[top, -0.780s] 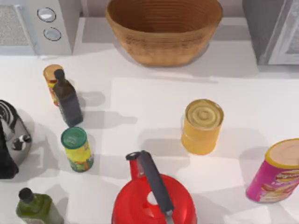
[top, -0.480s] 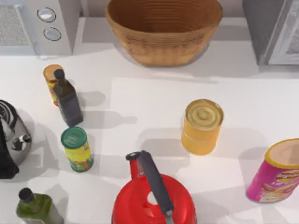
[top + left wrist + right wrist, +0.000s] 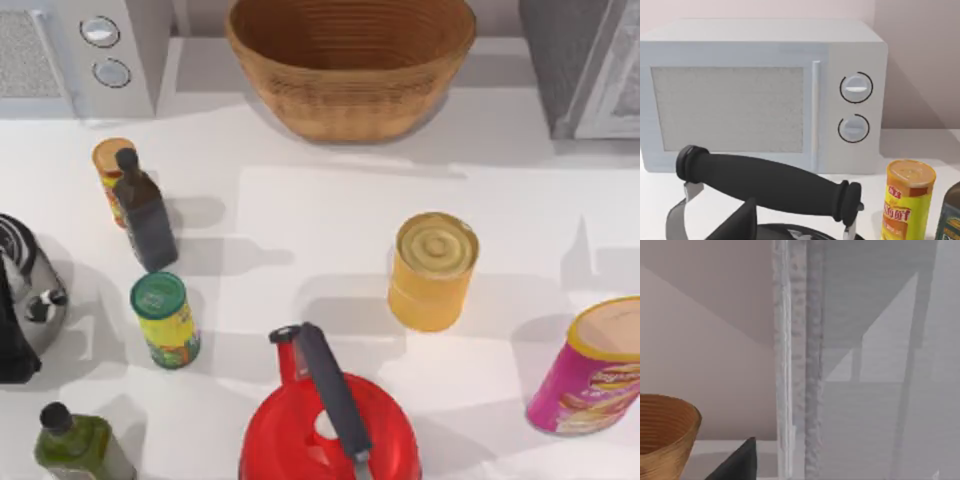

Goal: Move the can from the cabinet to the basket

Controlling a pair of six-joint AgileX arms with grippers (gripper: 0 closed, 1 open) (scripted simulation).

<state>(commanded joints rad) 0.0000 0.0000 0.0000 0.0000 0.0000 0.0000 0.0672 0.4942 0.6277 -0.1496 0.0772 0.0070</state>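
The surface [image 3: 300,210] was white and flat, with many things on it. At the back stood three big things in a row. The microwave [image 3: 130,60] was at the back left. The basket [image 3: 350,95] was in the middle. The cabinet [image 3: 565,60] was at the back right, a little apart from the basket.

Near the middle stood a yellow can [image 3: 432,270]. In front of it sat a red kettle [image 3: 330,420]. A pink tube [image 3: 590,370] stood at the right edge. On the left were a dark bottle [image 3: 145,215], touching or just in front of an orange tube [image 3: 108,160], and a green-lid tube [image 3: 165,320] nearer the front. A green bottle [image 3: 75,445] stood in the front left corner. A silver kettle [image 3: 35,290] sat at the left edge, with a dark shape over it that may have been my left arm.

The wall [image 3: 910,60] behind the microwave was pale pink.

The left claw [image 3: 740,225] hung just above the silver kettle's black handle [image 3: 765,185], facing the microwave. I could not tell if it was wide or narrow.

The right claw [image 3: 737,462] was close to the cabinet's speckled edge, with the basket off to one side. I could not tell its state either.

I could not tell where the can to be moved was.
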